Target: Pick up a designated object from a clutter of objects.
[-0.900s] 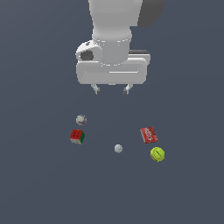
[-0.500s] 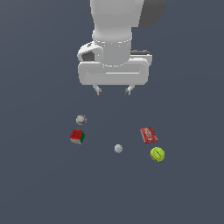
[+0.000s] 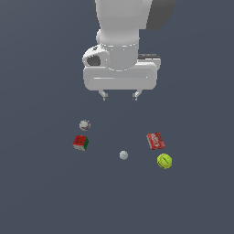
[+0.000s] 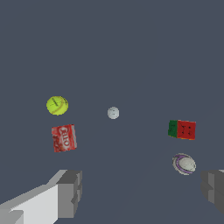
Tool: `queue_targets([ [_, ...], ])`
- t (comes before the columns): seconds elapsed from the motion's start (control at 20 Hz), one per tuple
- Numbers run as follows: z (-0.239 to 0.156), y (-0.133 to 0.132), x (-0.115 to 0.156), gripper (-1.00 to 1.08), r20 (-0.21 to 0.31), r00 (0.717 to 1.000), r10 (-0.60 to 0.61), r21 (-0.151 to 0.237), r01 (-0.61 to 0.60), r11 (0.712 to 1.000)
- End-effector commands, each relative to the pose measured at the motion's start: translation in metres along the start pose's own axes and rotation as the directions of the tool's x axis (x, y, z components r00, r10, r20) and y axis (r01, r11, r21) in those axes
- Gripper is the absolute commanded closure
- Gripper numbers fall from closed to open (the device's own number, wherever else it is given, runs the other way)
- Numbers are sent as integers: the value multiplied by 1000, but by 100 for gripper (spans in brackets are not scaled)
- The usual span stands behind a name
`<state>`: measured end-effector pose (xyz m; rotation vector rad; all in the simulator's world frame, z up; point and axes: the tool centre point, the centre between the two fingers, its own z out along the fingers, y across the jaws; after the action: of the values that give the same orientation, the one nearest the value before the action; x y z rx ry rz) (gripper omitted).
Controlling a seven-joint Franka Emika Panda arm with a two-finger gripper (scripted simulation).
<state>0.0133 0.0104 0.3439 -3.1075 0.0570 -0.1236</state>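
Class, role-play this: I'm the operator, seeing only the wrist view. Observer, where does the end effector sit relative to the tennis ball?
Observer: In the exterior view the end effector hangs higher in the picture than the tennis ball and toward that view's left of it, touching nothing.
Operator: Are both fingertips bare?
Observer: Yes, both show whole there, apart, with nothing between them.

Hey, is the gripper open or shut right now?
Open. In the exterior view the gripper shows two fingertips set wide apart with nothing between them, well above the tennis ball. The wrist view shows the same wide gap.
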Motion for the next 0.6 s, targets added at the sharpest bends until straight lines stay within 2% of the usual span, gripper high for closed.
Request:
queue_targets([
  [0.0, 3, -3, 3, -92, 2, 1000, 11, 0, -11, 1000],
  [0.55, 37, -33, 28, -92, 15, 991, 130, -7, -130, 991],
])
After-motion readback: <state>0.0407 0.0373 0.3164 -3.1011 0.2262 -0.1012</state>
